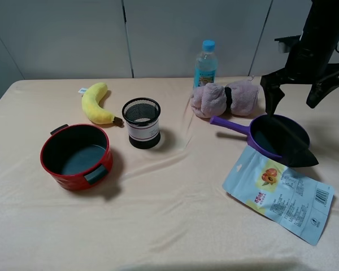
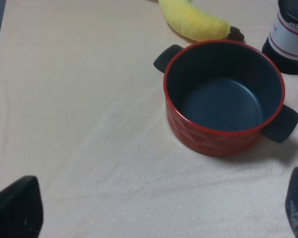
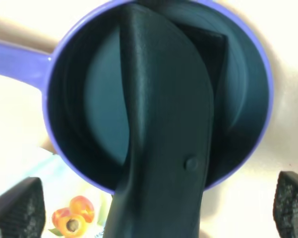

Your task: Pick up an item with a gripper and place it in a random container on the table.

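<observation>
The matte black case (image 1: pixel 292 142) lies in the small purple frying pan (image 1: pixel 232 125), one end sticking out over the near rim. In the right wrist view the case (image 3: pixel 164 124) lies across the pan's dark inside (image 3: pixel 97 104). My right gripper (image 1: pixel 292 103) hangs open just above the pan and holds nothing; its fingertips (image 3: pixel 15 210) stand wide on either side of the case. My left gripper (image 2: pixel 156 210) is open and empty above the peach cloth near the red pot (image 2: pixel 223 141). It does not show in the exterior high view.
On the table (image 1: pixel 169 220): a red two-handled pot (image 1: pixel 76 155) at the left, a plush banana (image 1: pixel 96 101), a black mesh cup (image 1: pixel 141 123), a water bottle (image 1: pixel 205 63), a pink rolled towel (image 1: pixel 226 97), and a blue snack bag (image 1: pixel 279 195) in front of the pan.
</observation>
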{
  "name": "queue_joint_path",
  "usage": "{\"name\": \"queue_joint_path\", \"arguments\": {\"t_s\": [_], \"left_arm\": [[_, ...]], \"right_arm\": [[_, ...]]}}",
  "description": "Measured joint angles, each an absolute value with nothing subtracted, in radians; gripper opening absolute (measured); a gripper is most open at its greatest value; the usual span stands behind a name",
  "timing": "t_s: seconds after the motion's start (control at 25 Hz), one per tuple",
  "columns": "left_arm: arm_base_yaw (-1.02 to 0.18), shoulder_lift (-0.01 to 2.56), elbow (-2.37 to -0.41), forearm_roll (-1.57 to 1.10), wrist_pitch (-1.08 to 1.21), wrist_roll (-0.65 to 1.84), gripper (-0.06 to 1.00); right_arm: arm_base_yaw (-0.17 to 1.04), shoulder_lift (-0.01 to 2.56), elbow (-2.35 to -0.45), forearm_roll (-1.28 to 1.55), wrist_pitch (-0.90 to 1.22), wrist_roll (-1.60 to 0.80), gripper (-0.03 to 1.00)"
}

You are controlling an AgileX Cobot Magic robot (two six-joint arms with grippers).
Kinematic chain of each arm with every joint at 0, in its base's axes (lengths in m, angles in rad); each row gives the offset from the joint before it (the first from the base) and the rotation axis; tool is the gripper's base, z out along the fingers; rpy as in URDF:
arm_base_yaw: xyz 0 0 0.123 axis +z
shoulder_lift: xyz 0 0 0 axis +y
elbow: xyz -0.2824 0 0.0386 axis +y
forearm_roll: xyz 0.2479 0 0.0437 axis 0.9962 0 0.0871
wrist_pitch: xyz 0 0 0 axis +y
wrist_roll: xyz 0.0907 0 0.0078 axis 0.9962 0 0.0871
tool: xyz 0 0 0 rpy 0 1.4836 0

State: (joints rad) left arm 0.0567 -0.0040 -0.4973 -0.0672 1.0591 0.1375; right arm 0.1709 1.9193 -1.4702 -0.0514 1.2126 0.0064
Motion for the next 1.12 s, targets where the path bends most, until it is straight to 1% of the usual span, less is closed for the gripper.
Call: {"name": "queue_joint_path", "arguments": {"t_s": [0.72, 1.12], "left_arm": [[0.057, -0.004, -0.497, -0.067, 1.059, 0.137, 0.99], [0.057, -0.004, -0.497, -0.067, 1.059, 0.137, 0.99]], "right_arm": [[0.177, 1.689, -1.439, -0.024, 1.214, 0.022, 0.69], [0.193, 1.473, -1.247, 0.012, 1.214, 0.026, 0.69]]}}
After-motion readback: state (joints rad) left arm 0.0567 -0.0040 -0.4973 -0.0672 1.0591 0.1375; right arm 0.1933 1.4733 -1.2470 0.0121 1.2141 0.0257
